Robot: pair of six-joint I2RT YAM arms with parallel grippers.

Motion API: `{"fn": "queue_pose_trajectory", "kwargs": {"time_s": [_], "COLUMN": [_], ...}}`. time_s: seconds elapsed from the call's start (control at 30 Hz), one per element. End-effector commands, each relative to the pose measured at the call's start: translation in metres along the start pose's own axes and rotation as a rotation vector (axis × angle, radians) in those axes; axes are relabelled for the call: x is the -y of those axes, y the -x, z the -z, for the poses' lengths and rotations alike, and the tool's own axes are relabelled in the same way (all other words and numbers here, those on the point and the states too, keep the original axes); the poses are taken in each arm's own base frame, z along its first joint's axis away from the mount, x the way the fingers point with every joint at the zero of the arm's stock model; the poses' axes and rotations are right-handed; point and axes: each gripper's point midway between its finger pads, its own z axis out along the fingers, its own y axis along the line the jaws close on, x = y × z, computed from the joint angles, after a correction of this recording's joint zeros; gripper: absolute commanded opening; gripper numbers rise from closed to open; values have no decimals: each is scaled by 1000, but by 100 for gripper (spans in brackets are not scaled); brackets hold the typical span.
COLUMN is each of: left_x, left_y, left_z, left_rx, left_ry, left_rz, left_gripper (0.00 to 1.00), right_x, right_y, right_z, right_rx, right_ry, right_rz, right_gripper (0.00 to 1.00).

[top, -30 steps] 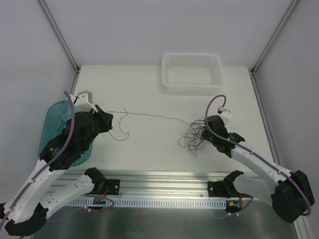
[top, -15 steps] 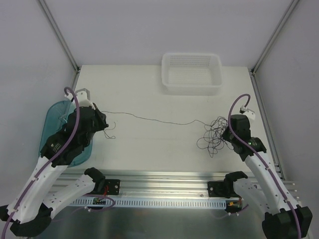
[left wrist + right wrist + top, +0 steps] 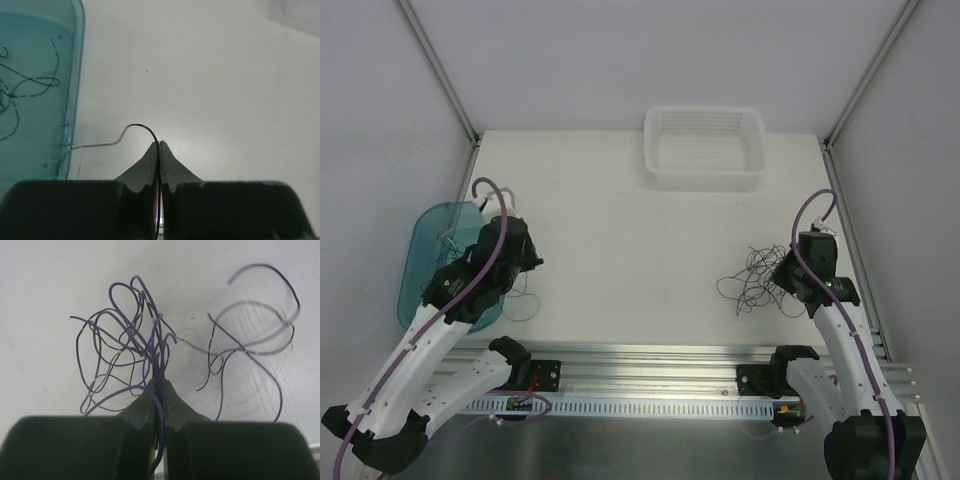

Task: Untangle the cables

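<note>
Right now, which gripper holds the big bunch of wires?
The right gripper, shut on the tangled purple cables; the left gripper pinches just one thin strand.

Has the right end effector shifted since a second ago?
Yes. The right end effector, shut on the cables, went rightward, past the white basket's right corner.
</note>
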Motion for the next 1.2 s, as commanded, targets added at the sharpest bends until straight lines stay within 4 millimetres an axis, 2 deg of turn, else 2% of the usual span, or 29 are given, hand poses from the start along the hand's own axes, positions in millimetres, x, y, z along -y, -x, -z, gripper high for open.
{"fn": "queue_pose_trajectory", "kwargs": {"time_s": [0.0, 0.03, 0.1, 0.2, 0.3, 0.4, 0.43, 0.5, 0.53, 0.6, 0.63, 0.67, 0.77, 0.8, 0.83, 0.9, 0.93, 1.0, 1.1, 1.13, 1.17], "left_x": [31, 38, 45, 53, 55, 66, 72, 85, 90, 97, 99, 98, 80, 70, 56, 39, 22, 7, -16, -21, -26], "left_y": [-31, -47, -56, -58, -37, -11, 6, 19, 37, 54, 73, 83, 116, 121, 136, 146, 154, 160, 174, 178, 183], "left_z": [-21, -24, -28, -27, -19, -3, 7, 20, 32, 43, 56, 62, 75, 76, 80, 80, 82, 82, 88, 91, 91], "left_rx": [-104, -156, -186, -188, -122, -64, -31, -20, 18, 49, 99, 131, 242, 259, 309, 349, 382, 408, 459, 469, 478], "left_ry": [-126, -169, -194, -240, -267, -328, -365, -432, -465, -498, -520, -522, -437, -390, -321, -224, -136, -50, 84, 114, 157], "left_rz": [27, 19, 27, 34, 35, 30, 41, 34, 39, 33, 38, 22, 14, 8, 18, -9, -4, -38, -51, -64, -67], "left_gripper": [0, 0, 0, 0, 0, 0, 0, 0, 0, 0, 0, 0, 0, 0, 0, 0, 0, 0, 0, 0, 0], "right_x": [-35, -44, -50, -57, -65, -76, -78, -88, -93, -98, -102, -106, -116, -119, -120, -126, -127, -131, -136, -138, -142], "right_y": [21, 21, 20, 11, -3, -23, -28, -44, -54, -65, -74, -78, -92, -96, -99, -101, -105, -107, -114, -118, -119], "right_z": [26, 31, 34, 31, 24, 15, 14, 9, 9, 4, 4, 3, 3, 4, 3, 5, 5, 7, 11, 13, 14], "right_rx": [47, 42, 36, 5, -37, -101, -115, -163, -177, -204, -220, -224, -249, -256, -249, -247, -251, -250, -270, -279, -285], "right_ry": [192, 239, 268, 279, 305, 332, 332, 340, 345, 340, 348, 353, 363, 369, 355, 362, 362, 367, 390, 400, 410], "right_rz": [72, 88, 114, 154, 183, 210, 214, 260, 287, 312, 341, 346, 392, 400, 421, 440, 458, 466, 483, 490, 497], "right_gripper": [1, 1, 1, 1, 1, 3, 4, 5, 6, 8, 10, 13, 18, 18, 20, 23, 25, 28, 45, 56, 60]}}
